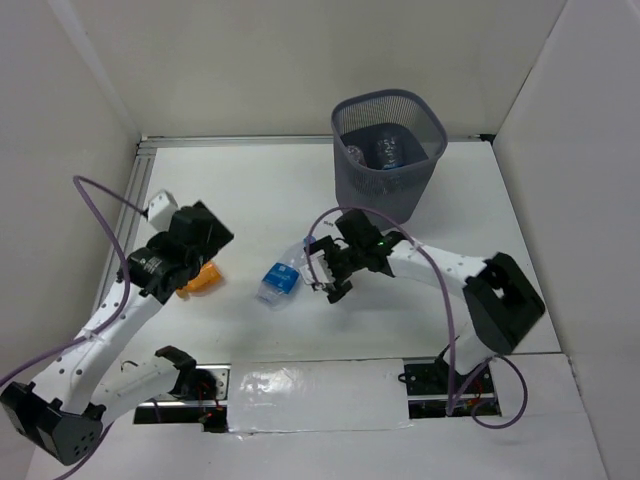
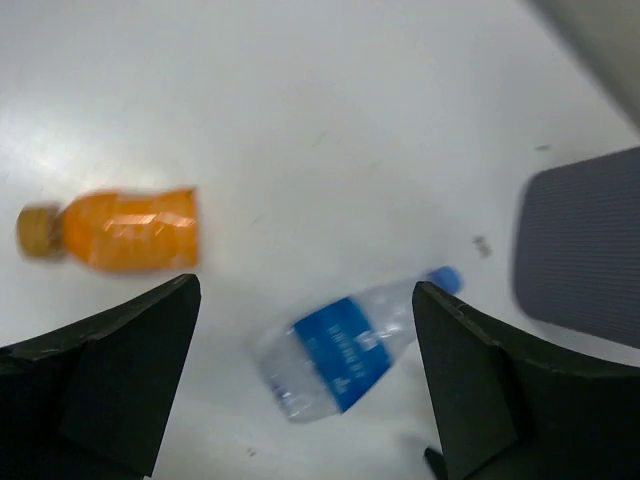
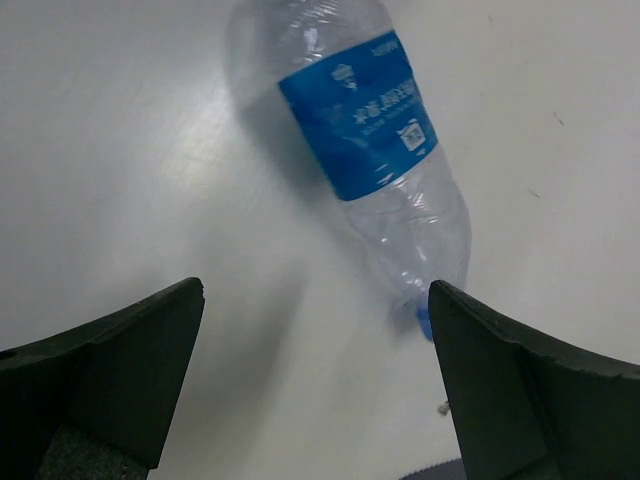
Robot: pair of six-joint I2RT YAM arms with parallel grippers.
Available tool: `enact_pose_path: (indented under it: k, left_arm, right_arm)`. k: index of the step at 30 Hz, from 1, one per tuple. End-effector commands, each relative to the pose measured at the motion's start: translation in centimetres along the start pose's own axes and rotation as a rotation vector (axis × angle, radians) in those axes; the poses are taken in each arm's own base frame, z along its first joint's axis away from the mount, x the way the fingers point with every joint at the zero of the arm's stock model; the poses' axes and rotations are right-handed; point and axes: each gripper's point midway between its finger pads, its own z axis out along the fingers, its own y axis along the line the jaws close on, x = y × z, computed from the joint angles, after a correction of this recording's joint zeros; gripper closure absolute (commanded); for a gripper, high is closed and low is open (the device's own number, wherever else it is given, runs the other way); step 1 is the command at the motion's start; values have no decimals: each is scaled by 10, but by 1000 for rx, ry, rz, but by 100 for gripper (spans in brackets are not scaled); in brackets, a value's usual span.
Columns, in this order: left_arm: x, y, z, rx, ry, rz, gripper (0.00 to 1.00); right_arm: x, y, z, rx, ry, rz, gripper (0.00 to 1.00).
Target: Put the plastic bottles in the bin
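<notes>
A clear bottle with a blue label and blue cap [image 1: 281,277] lies on its side on the white table. My right gripper [image 1: 322,272] is open just right of it. In the right wrist view the bottle [image 3: 365,140] lies ahead of the open gripper [image 3: 315,290], its cap near the right finger. A stubby orange bottle [image 1: 203,278] lies partly under my left gripper [image 1: 195,250]. The left wrist view shows the orange bottle [image 2: 125,230] and the blue-labelled bottle [image 2: 345,350] below the open, empty gripper [image 2: 305,290]. The dark mesh bin [image 1: 385,185] stands at the back with clear bottles [image 1: 385,150] inside.
White walls close the table on the left, back and right. The bin [image 2: 585,245] shows at the right edge of the left wrist view. The arm bases and purple cables sit at the near edge.
</notes>
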Motion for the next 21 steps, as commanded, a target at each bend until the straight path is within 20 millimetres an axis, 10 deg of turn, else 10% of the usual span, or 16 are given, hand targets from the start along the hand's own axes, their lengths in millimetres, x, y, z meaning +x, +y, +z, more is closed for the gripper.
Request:
enact_pose_path:
  k: [1,11,21]
  left_arm:
    - [49,83,-7,-277,112,-168,0]
    - [75,127,1,-417,184,-422,0]
    - [84,164,31,-559,296,-610,0]
  right_arm:
    - [5,-63,25,143,81,-71,0]
    - [16,-103,92,103,143,-174,0]
    - [43,-16,90,-327,16,-74,49]
